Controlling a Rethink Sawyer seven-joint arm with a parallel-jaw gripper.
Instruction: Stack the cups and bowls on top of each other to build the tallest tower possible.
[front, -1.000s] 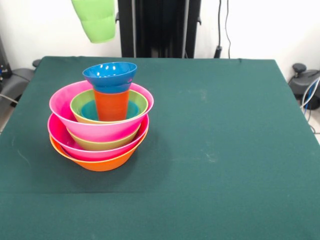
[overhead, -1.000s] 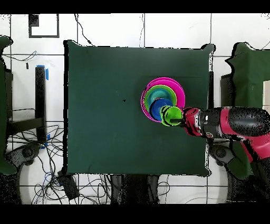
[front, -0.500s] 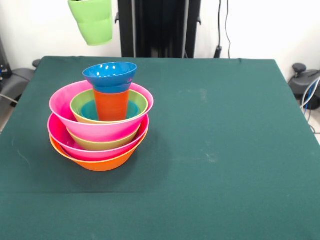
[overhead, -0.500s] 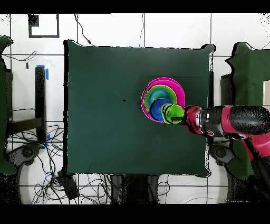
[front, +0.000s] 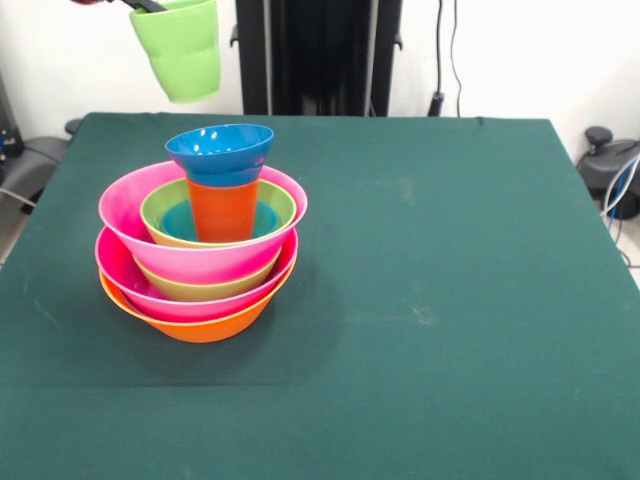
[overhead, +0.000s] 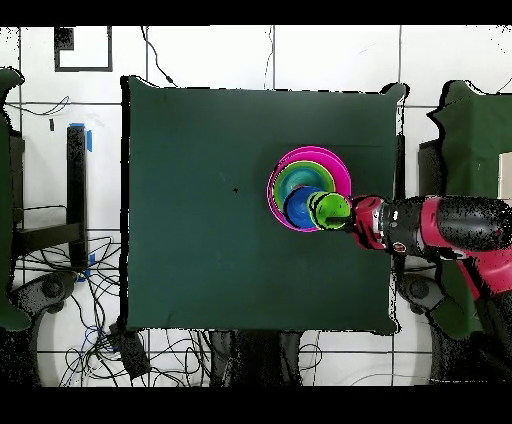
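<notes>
Green table (front: 420, 250), and there's the tower (front: 203, 240) near one side edge; the claw (overhead: 350, 214) pinches the green cup (front: 180, 48) by its rim, hanging in the air just beside the blue bowl (front: 220, 146) on top.

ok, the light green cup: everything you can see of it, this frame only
The light green cup is a glossy, tapered, handleless plastic tumbler with a faint step round its middle. It hangs in the air, mouth up and slightly tilted, above and behind the tower, touching nothing on the table. A dark gripper tip meets its rim at the top edge of the front view. In the overhead view the cup sits at the arm's end, beside the blue bowl.
</notes>
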